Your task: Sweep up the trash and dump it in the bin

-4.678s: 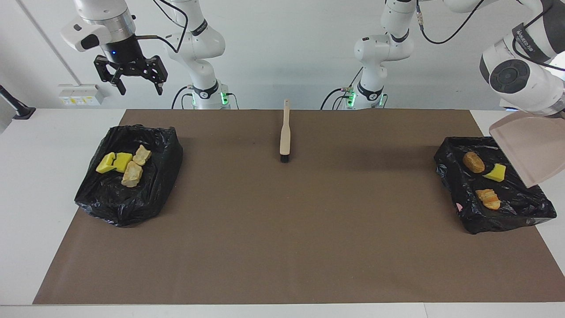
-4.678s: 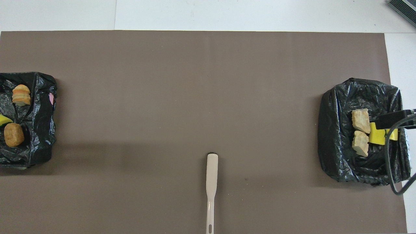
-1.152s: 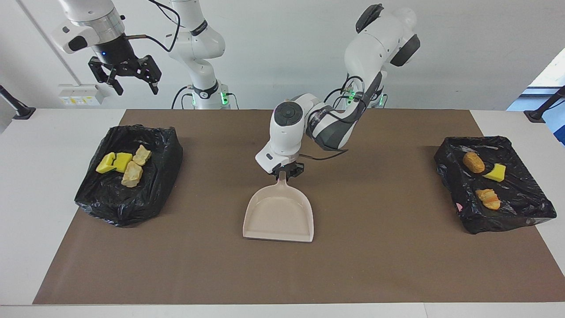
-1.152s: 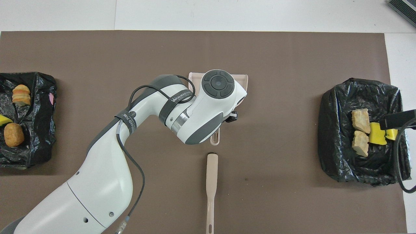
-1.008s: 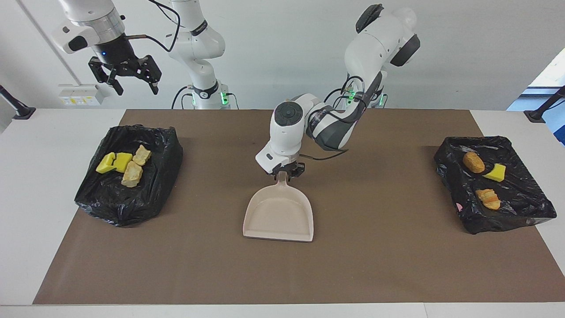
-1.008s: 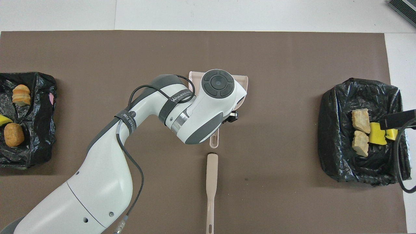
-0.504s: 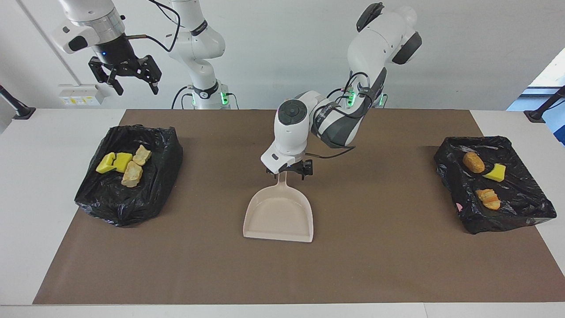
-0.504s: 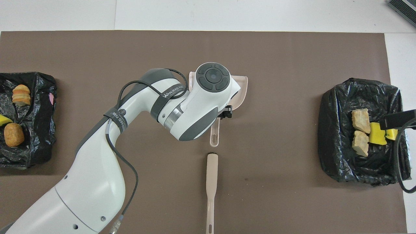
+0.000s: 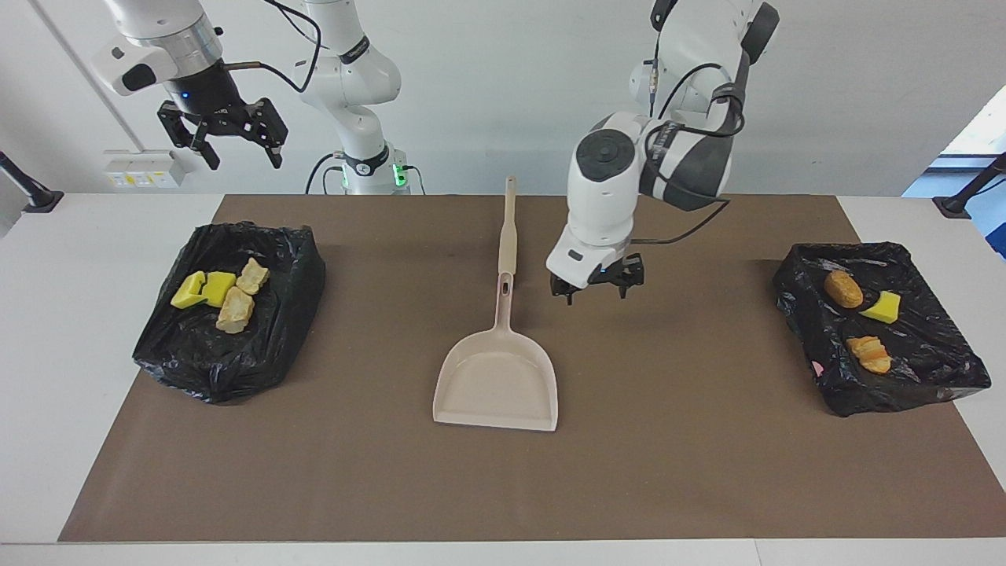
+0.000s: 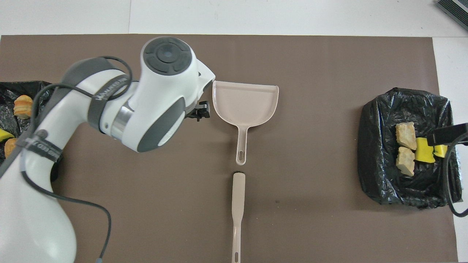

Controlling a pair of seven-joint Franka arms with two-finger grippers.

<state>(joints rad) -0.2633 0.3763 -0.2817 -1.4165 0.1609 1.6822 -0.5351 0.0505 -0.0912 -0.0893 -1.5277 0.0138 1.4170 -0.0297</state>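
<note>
Dustpan point(image 9: 497, 376) sits mid-bench, handle pointing at the robots, brush point(image 9: 508, 227) lined up nearer them. Left tool point(image 9: 596, 288) hovers beside the handle, wide open, empty. Right tool point(image 9: 222, 141) waits over its bin point(image 9: 277, 314), open too.

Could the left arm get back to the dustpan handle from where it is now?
Probably yes. The left gripper hangs open over bare mat beside the dustpan, whose handle lies free, with only the brush nearer the robots.
</note>
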